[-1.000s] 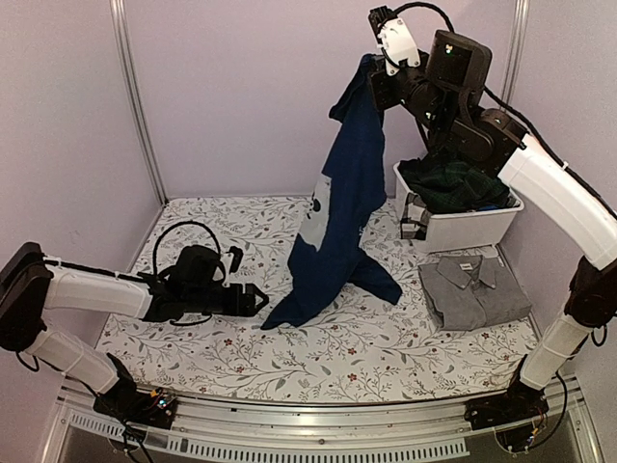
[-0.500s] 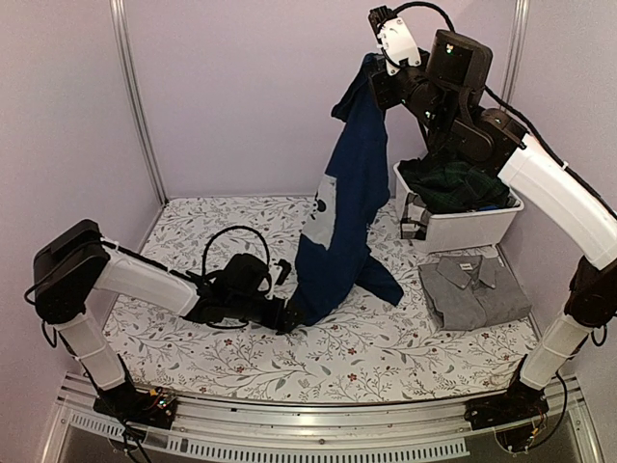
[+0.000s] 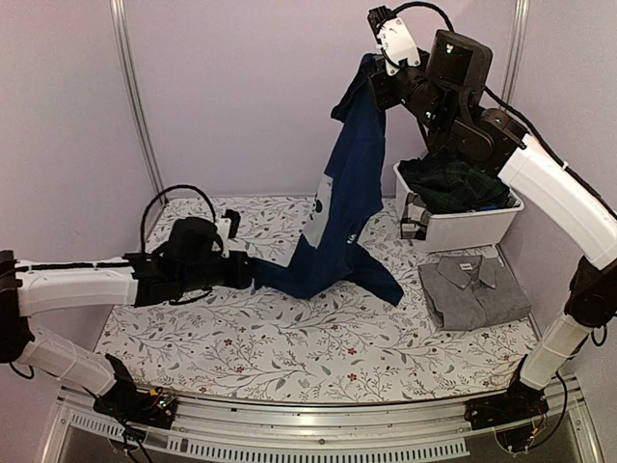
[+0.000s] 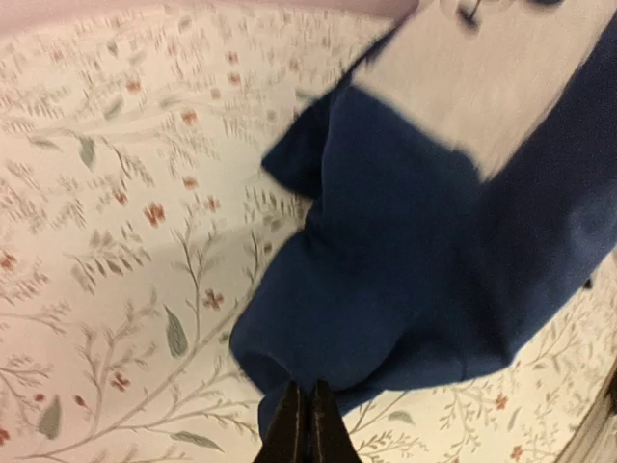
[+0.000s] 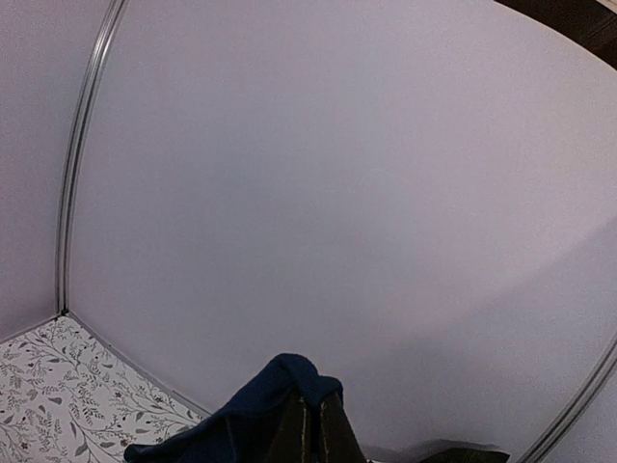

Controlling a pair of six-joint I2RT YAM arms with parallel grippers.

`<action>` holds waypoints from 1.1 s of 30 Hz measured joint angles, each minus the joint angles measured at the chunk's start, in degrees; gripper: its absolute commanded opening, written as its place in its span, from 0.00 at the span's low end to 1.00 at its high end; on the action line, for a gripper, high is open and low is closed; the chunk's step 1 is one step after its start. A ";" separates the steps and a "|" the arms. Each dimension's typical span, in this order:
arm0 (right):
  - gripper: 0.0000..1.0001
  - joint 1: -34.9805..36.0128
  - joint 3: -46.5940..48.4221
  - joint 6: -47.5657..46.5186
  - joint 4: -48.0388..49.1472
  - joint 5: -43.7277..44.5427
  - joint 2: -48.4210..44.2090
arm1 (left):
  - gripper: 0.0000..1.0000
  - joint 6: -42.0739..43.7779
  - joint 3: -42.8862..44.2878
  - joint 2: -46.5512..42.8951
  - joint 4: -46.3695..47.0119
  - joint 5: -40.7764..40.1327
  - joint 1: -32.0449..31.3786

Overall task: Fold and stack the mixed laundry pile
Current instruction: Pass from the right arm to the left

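Observation:
A navy blue garment [image 3: 347, 183] with a white print hangs from my right gripper [image 3: 377, 81], which is raised high at the back and shut on the garment's top edge. In the right wrist view the cloth [image 5: 241, 417] bunches over that gripper [image 5: 313, 424]. The garment's lower part drapes onto the floral table cloth. My left gripper [image 3: 249, 272] is shut on its lower left corner. In the left wrist view that gripper [image 4: 308, 424] pinches the navy fabric [image 4: 424, 260]. A folded grey shirt [image 3: 472, 289] lies at the right. A dark green plaid garment [image 3: 451, 183] fills the bin.
The white plastic bin [image 3: 472, 227] stands at the back right, just behind the grey shirt. The floral table cloth [image 3: 289, 347] covers the table. Lilac walls and metal posts [image 3: 135, 96] close in the back and sides.
My left gripper reached right to the garment's lower edge, shut on it, then drew that corner left and back. The right arm has stayed still, holding the top.

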 measured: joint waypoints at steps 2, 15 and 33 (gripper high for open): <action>0.00 0.00 0.00 1.66 -0.66 -1.84 0.00 | 0.00 1.14 1.22 -10.29 -1.40 -2.16 2.21; 0.00 -4.15 -20.41 20.55 -2.19 -21.46 -5.73 | 0.00 13.11 24.55 -34.05 -14.64 -4.57 5.14; 0.00 -11.06 -24.90 34.07 0.55 -45.44 -14.43 | 0.00 21.90 42.38 -27.08 -18.53 -20.90 5.03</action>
